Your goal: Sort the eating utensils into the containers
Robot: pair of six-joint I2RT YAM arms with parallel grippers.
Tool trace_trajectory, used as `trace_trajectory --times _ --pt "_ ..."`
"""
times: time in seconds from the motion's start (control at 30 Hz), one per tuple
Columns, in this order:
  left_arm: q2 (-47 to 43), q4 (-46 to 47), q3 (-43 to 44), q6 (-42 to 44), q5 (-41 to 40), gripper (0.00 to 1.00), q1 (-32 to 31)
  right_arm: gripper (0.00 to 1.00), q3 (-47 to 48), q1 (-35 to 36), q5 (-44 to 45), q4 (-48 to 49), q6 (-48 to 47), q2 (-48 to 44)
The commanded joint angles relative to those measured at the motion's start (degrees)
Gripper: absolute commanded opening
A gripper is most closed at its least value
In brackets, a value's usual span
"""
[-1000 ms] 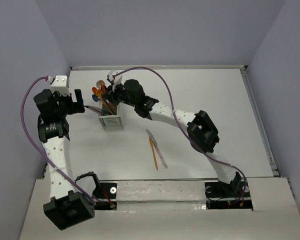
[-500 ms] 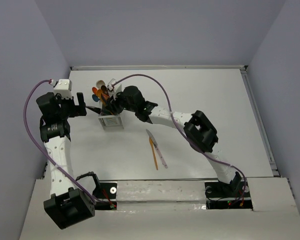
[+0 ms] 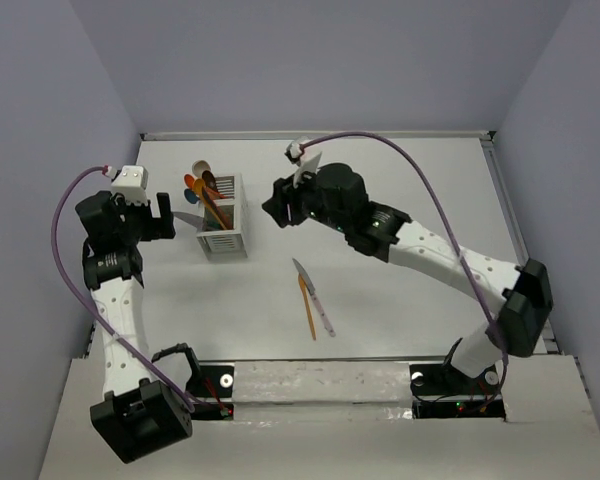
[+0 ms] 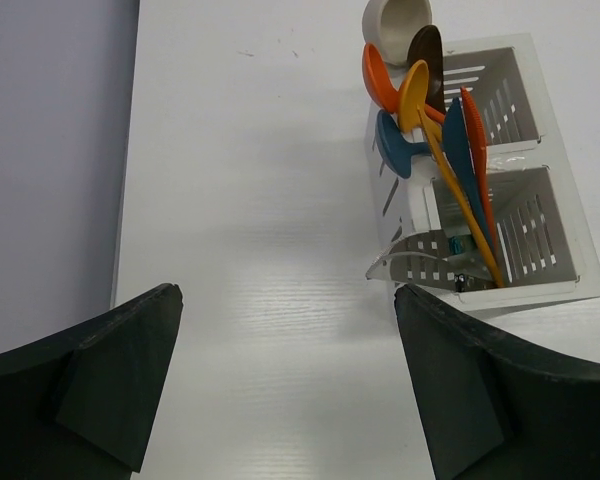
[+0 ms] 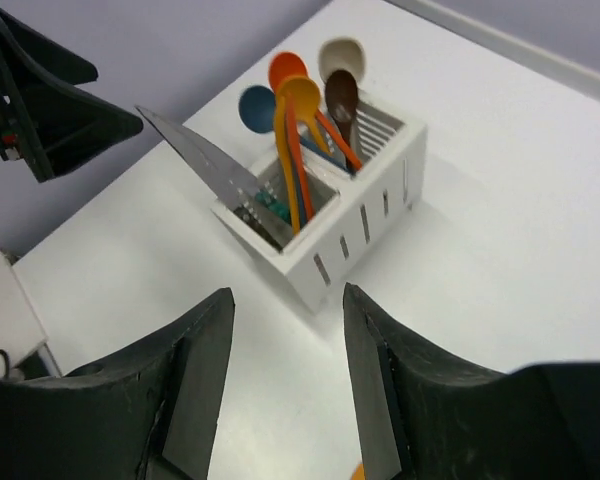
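White tabletop (image 3: 400, 200) now has the right hand (image 5: 285, 340) pulled back, open and empty, its silver knife (image 5: 195, 155) left standing in the box (image 5: 350, 230), so only an orange knife (image 3: 309, 318) and a pink knife (image 3: 326, 320) lie outside.

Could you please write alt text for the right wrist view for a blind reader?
A white slatted caddy stands on the white table, holding orange, blue, beige and brown spoons and a silver knife blade leaning out leftward. The right gripper, open and empty, frames the bottom edge.
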Motion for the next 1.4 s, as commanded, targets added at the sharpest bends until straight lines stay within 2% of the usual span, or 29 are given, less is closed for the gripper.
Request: trace_trajectory --times 0.0,0.03,0.2,0.3,0.63,1.03,1.23,1.37 --pt "-2.4 2.02 -1.23 1.45 0.22 0.99 0.65 0.54 -9.74 0.56 8.64 -19.33 10.2 -6.4" --pt "-2.58 2.02 -1.67 1.89 0.04 0.99 0.65 0.54 -12.98 0.56 8.21 -23.53 12.74 -6.76" --pt "-4.68 1.67 -5.44 4.09 -2.07 0.99 0.82 0.57 -18.19 1.87 3.99 -31.56 17.06 -6.67" --pt "-5.65 1.67 -8.08 5.14 -2.77 0.99 0.91 0.58 -19.95 3.27 6.97 -32.71 19.09 -6.15" --pt "-6.8 2.46 -8.88 5.23 -3.91 0.99 1.61 0.56 -21.09 6.53 7.94 -30.25 19.61 -0.35" --pt "-7.5 3.16 -9.41 5.14 -3.83 0.99 1.7 0.41 -16.88 6.53 12.77 -30.69 19.35 11.95" --pt "-7.68 3.25 -9.5 5.06 -3.56 0.99 1.7 0.37 -15.12 6.53 14.35 -32.18 19.79 16.96" --pt "-7.59 3.25 -9.41 5.06 -3.65 0.99 1.7 0.27 -13.89 6.53 14.88 -32.54 19.53 18.9"
